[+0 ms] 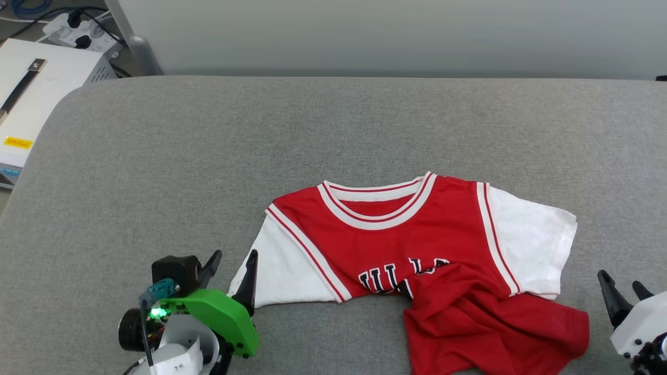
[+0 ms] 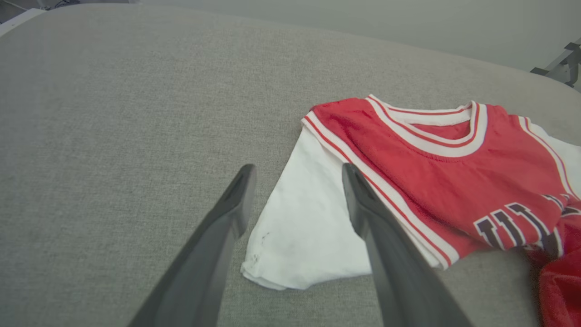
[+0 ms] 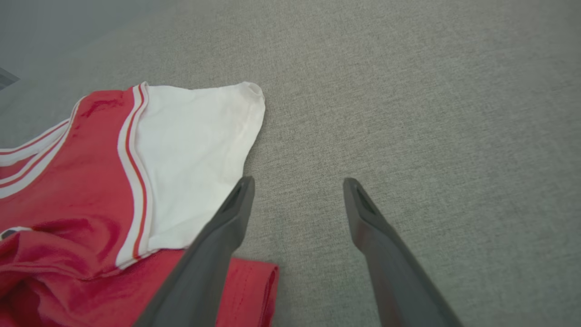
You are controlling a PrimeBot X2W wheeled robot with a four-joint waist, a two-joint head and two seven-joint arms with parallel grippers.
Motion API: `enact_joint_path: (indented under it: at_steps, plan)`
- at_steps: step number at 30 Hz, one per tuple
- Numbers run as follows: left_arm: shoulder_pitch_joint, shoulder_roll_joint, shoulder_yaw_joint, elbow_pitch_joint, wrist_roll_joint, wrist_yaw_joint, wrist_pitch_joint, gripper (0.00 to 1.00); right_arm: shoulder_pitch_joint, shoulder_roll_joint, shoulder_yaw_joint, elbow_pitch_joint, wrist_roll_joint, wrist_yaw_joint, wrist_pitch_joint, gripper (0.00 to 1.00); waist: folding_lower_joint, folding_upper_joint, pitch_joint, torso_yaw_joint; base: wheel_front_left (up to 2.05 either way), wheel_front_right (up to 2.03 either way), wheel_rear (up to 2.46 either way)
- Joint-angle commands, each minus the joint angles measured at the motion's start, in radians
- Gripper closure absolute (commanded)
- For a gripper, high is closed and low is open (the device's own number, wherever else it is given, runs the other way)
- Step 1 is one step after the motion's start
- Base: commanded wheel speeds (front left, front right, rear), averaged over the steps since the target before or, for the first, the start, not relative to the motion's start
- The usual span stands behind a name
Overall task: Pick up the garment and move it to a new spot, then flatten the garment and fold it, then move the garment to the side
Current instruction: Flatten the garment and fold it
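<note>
The garment (image 1: 417,245), a red jersey with white sleeves and striped trim, lies front up on the grey cushion, collar toward the far side. Its lower part is bunched up over the black lettering at the near right. My left gripper (image 1: 234,263) stands open just beside the garment's left white sleeve (image 2: 308,227), with nothing between its fingers (image 2: 363,204). My right gripper (image 1: 622,291) is open at the lower right, beside the garment (image 3: 91,181) and its right white sleeve (image 3: 195,150), holding nothing. Its fingers (image 3: 367,218) hover over bare cushion.
The grey cushion (image 1: 208,156) spreads wide to the left and behind the garment. Beyond its far left corner stands a white box (image 1: 31,99) with a power strip (image 1: 78,31) behind it. A pale wall runs along the back.
</note>
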Motion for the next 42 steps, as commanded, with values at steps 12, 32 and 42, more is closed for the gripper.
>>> enact_joint_path:
  at_steps: [12, 32, 42]
  plan:
    - [-0.079, -0.043, 0.025, -0.103, 0.107, 0.014, -0.173, 0.0, -0.201, -0.158, 0.081, 0.095, 0.087, 0.0, 0.333, 0.0, 0.0, -0.0001, 0.062, 0.074, 0.0, 0.0, 0.0]
    - [-0.104, -0.079, 0.047, -0.113, 0.127, 0.007, -0.202, 0.0, -0.346, -0.198, 0.283, 0.345, 0.117, 0.0, 0.467, 0.98, 0.0, -0.0001, 0.163, 0.13, 0.0, 0.0, 0.0]
    - [-0.094, -0.039, 0.066, -0.056, 0.001, -0.09, -0.076, 0.0, -0.365, -0.224, 0.271, 0.302, 0.139, 0.0, 0.384, 1.0, 0.0, -0.0001, 0.098, 0.094, 0.0, 0.0, 0.0]
